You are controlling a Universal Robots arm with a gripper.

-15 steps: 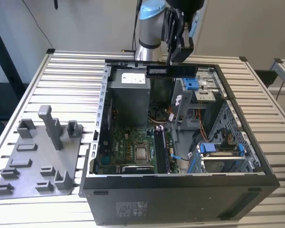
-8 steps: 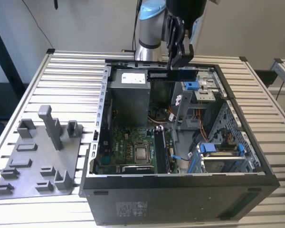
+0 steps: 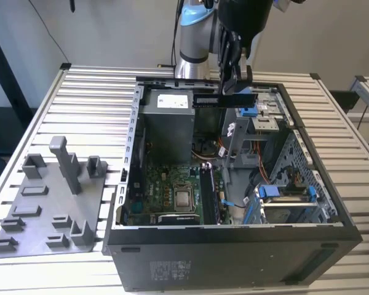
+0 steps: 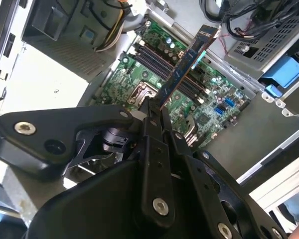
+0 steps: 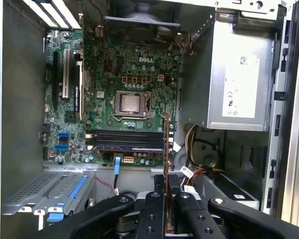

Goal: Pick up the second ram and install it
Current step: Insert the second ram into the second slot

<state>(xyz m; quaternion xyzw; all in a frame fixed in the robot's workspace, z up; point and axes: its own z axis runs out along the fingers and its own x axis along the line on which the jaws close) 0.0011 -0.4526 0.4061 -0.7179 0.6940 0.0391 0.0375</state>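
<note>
Well above the open black metal computer case (image 3: 234,258), its green motherboard (image 5: 109,79) and black memory slots (image 5: 127,141), the second ram (image 4: 187,64), a thin dark board, hangs clamped in the black gripper (image 4: 157,109). Best keep it level and square it lengthwise over its slot.

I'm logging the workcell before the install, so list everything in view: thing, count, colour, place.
computer case: one, black, open, on the table
table: one, pale, slatted, under everything
motherboard: one, green, inside the case
power supply: one, grey, inside the case
tray: one, grey with blocks, exterior view's left of the case
second ram: one, dark, held over the open case
gripper: one, black, shut on the second ram
arm: one, grey and blue, behind the case
</note>
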